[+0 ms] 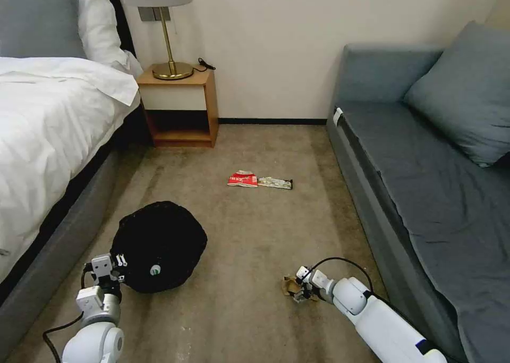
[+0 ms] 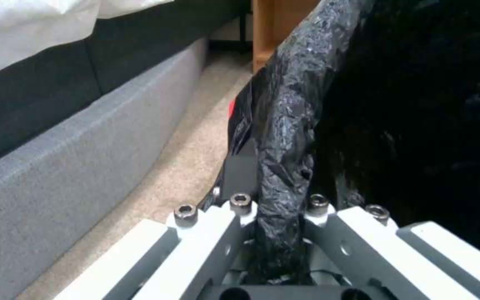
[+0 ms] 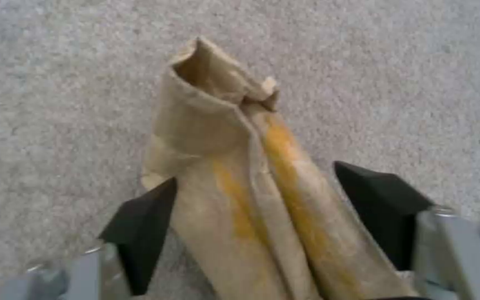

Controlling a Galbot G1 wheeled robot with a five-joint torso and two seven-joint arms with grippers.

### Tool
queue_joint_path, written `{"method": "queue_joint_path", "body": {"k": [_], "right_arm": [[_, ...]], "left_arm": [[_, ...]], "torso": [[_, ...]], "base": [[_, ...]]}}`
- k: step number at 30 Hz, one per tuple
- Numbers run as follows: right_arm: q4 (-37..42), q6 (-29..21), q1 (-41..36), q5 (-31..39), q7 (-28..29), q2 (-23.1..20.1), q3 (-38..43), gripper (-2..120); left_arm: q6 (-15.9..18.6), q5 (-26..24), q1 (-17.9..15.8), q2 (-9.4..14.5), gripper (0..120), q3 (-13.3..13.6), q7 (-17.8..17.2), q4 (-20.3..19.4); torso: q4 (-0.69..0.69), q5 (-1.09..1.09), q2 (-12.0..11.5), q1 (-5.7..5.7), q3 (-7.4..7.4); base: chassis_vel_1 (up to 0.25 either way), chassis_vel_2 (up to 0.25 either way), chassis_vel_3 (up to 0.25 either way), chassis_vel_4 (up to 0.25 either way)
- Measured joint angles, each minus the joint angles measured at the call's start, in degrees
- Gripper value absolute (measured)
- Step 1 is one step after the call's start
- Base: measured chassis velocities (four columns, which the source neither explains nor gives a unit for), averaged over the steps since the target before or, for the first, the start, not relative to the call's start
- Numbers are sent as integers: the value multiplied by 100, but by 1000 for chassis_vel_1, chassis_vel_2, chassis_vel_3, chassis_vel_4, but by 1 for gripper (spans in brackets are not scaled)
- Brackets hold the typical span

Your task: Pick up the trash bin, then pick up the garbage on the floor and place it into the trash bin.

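- Gripping the bagged rim of the trash bin, the left claw is clamped on crinkled black plastic beside the bed.
- Farther off on the carpet lie a red packet and a bar wrapper.
- Right claw straddles the crumpled brown paper, pads at its sides, not clearly squeezing: the pickup step; next it needs a firm pinch, then a lift toward the bin.

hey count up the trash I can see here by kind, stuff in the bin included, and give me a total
Crumpled brown paper, between the right hand's fingers: 1
Red-and-white snack packet on the carpet: 1
Slim bar wrapper beside the packet: 1
Bottle with white cap in the trash bin, whose rim the left hand grips: 1
Total: 4
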Motion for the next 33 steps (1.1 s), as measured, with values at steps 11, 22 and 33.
{"method": "queue_joint_path", "body": {"k": [11, 22, 33], "right_arm": [[-4, 148, -117, -120, -93, 24, 174, 33], [242, 148, -167, -90, -91, -22, 298, 2], [663, 810, -44, 1298, 575, 353, 498, 2]], "left_arm": [[-32, -7, 63, 3, 1, 0, 39, -45], [-48, 6, 133, 7, 1, 1, 54, -167], [-51, 60, 176, 30, 1, 28, 59, -224]], "torso": [[0, 1, 0, 0, 0], [-1, 0, 0, 0, 0], [1, 0, 0, 0, 0]], "base": [[0, 0, 0, 0], [0, 0, 0, 0], [0, 0, 0, 0]]}}
